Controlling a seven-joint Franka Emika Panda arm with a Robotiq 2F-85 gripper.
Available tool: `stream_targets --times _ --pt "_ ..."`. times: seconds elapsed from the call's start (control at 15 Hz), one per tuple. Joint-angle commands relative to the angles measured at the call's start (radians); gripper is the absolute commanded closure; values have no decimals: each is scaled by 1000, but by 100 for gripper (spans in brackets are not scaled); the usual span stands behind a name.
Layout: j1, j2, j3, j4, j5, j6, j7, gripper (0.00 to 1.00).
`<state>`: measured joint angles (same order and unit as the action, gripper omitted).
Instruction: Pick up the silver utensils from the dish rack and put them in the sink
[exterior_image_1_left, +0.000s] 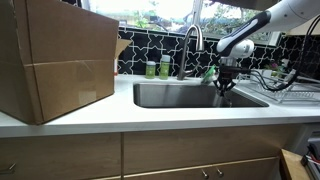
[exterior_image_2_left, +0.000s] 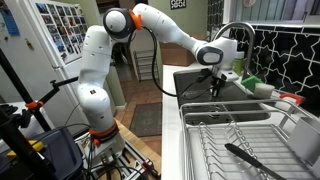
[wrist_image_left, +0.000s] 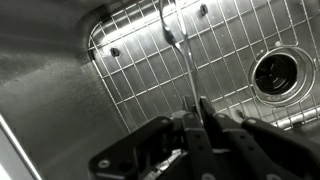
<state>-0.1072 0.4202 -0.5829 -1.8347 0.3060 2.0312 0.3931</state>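
My gripper (exterior_image_1_left: 225, 84) (exterior_image_2_left: 221, 86) hangs over the sink (exterior_image_1_left: 170, 97) (exterior_image_2_left: 192, 78), low inside the basin. In the wrist view the jaws (wrist_image_left: 197, 106) are shut on a thin silver utensil (wrist_image_left: 184, 60). It sticks out from the fingertips over the wire grid (wrist_image_left: 130, 70) on the sink floor, near the drain (wrist_image_left: 275, 72). The chrome dish rack (exterior_image_1_left: 296, 96) (exterior_image_2_left: 225, 145) stands on the counter beside the sink. A dark, long utensil (exterior_image_2_left: 255, 161) lies in it.
A tall curved faucet (exterior_image_1_left: 190, 40) (exterior_image_2_left: 236, 30) rises behind the sink. Two green bottles (exterior_image_1_left: 158, 69) stand by it. A large cardboard box (exterior_image_1_left: 55, 60) sits on the counter at the sink's far side. The steel sink wall (wrist_image_left: 50, 90) is close to the gripper.
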Motion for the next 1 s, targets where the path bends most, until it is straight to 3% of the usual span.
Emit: stream_targets --times 0.0,0.4,0.47,0.93 --pt "-89 -6 99 10 -41 9 25 91" --pt "-100 5 110 29 -41 10 25 91" --pt "-116 48 125 54 -11 10 18 96" --pt "-224 192 269 103 68 132 -1 96"
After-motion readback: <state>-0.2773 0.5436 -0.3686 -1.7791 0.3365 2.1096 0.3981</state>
